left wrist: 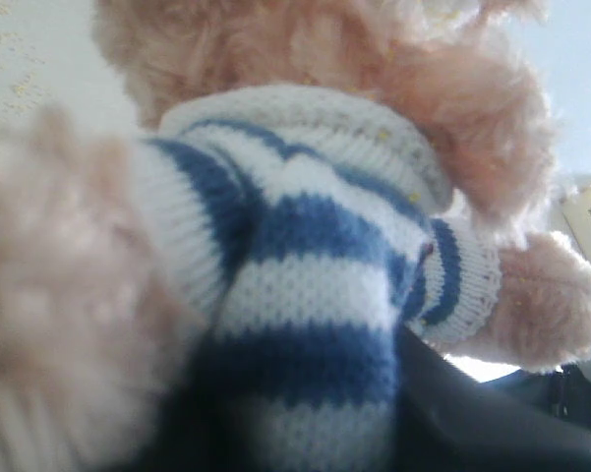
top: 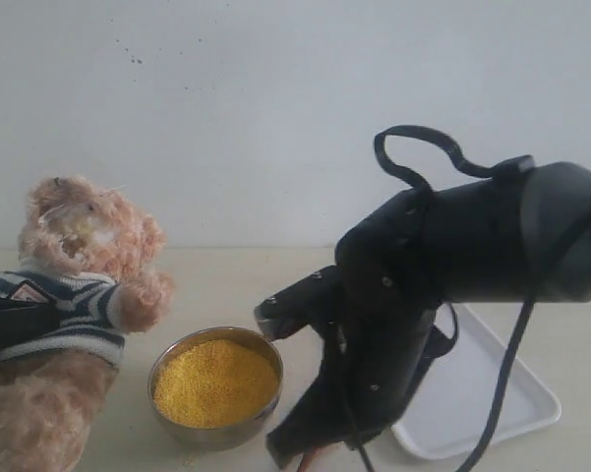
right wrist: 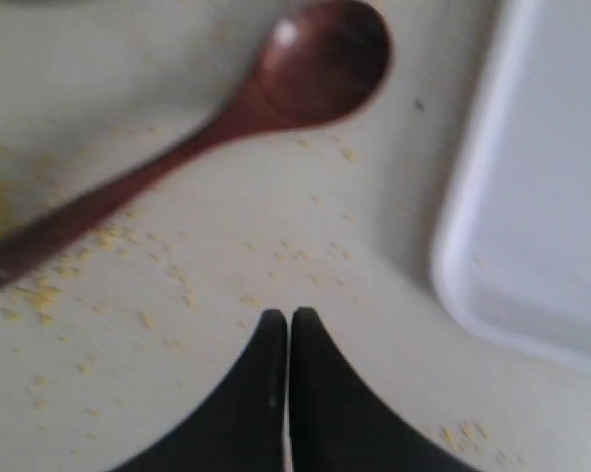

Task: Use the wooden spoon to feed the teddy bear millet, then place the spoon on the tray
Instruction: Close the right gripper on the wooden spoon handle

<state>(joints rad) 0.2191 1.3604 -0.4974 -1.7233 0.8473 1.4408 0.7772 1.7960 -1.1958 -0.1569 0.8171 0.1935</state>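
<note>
Right gripper (right wrist: 289, 329) closed, empty (clear of wooden spoon (right wrist: 226, 118)); scattered grains (right wrist: 39, 295), tray (right wrist: 551, 177) beside; left gripper (left wrist: 315, 433) pinching teddy bear (left wrist: 305, 246)

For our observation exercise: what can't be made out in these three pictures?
Wooden spoon: exterior view, the right arm blocks it.
Tray: exterior view, the arm covers one end; right wrist view, cut by the edge.
Teddy bear: left wrist view, face out of frame, near fur blurred.

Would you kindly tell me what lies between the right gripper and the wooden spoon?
In the right wrist view, only tabletop dotted with stray millet grains separates the right gripper from the wooden spoon.
</note>
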